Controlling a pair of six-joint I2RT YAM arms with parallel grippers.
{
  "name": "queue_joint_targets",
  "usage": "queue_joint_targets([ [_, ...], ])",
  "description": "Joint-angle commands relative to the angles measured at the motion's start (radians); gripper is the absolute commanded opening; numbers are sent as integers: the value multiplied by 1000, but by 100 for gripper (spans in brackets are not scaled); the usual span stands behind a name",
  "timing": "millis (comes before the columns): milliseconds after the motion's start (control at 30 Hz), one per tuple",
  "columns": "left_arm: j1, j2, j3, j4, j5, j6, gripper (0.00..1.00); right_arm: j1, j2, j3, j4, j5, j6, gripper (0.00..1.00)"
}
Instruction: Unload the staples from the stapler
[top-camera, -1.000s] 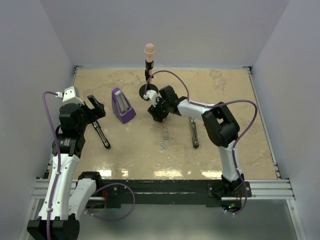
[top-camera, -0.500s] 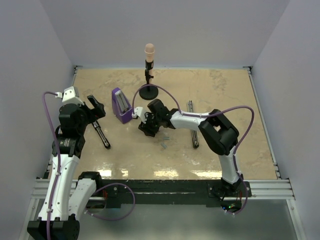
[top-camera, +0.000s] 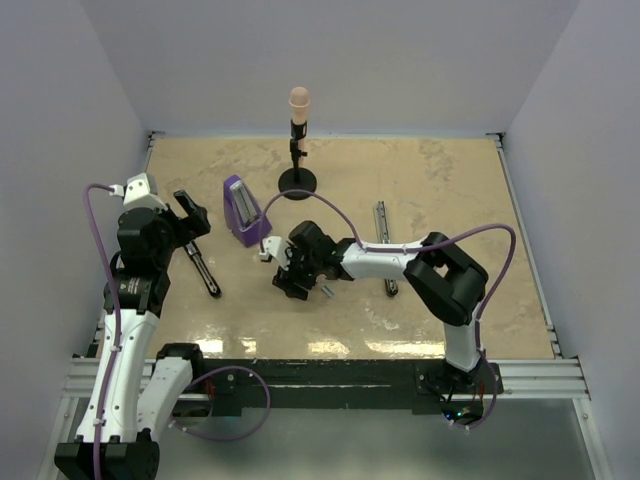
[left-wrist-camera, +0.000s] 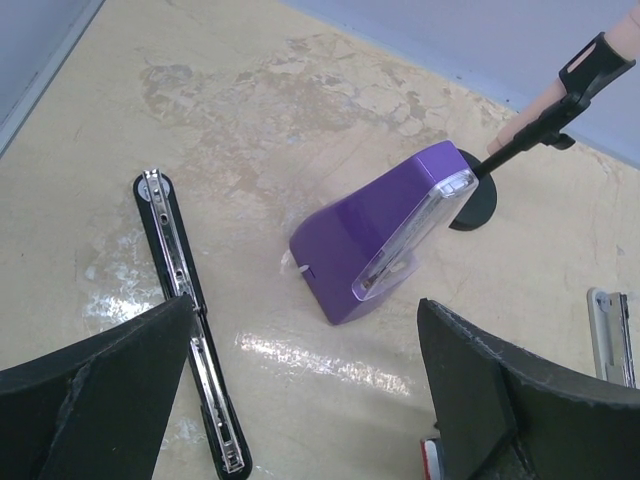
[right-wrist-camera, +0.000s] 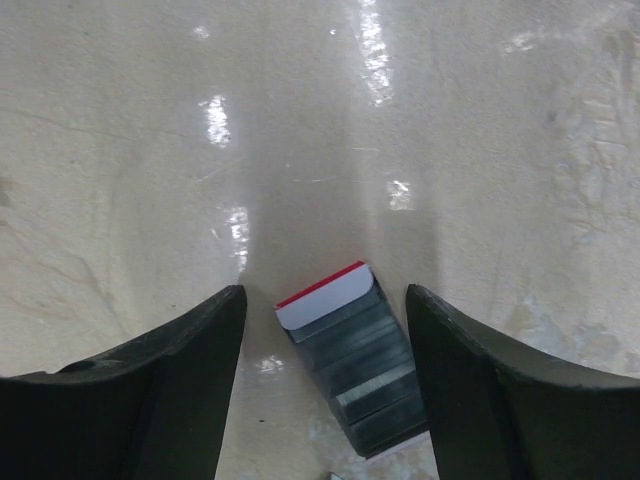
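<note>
the left hand (top-camera: 193, 214) hangs wide open and empty over the left side of the worktop (top-camera: 450, 200). the stapler (left-wrist-camera: 178, 268) lies flat just below it with its metal channel facing up. a purple case (left-wrist-camera: 385, 235) stands to the right of that.

further right, the right hand (top-camera: 288, 282) is low over the worktop, jaws partly apart and gripping nothing. the staples (right-wrist-camera: 375, 385) lie flat between its two fingers and touch neither. a white, red-edged card (right-wrist-camera: 328, 297) sits at their far end.

the step in hand looks like setting down and letting go of this pack of staples. it lies skewed to the jaws. being thin on a glossy surface, it may skid. the fingertips should open slowly and evenly, stay clear of the card, then lift straight up.
</note>
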Motion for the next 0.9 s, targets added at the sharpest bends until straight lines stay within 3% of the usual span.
queue_joint_targets([
  [0,3,-13,29,10,-21,-10,98,5,-79,-45,44,53,97,73],
  [200,3,-13,31,10,-29,-8,98,3,-246,-94,97,166,280,76],
  [333,3,-13,31,10,-28,-8,98,-9,-328,-135,41,300,445,71],
  [600,-20,-11,23,27,20,-1,98,-67,-399,-187,-68,374,498,63],
  [867,-21,-10,20,30,25,1,97,-80,-304,-163,-171,375,470,55],
])
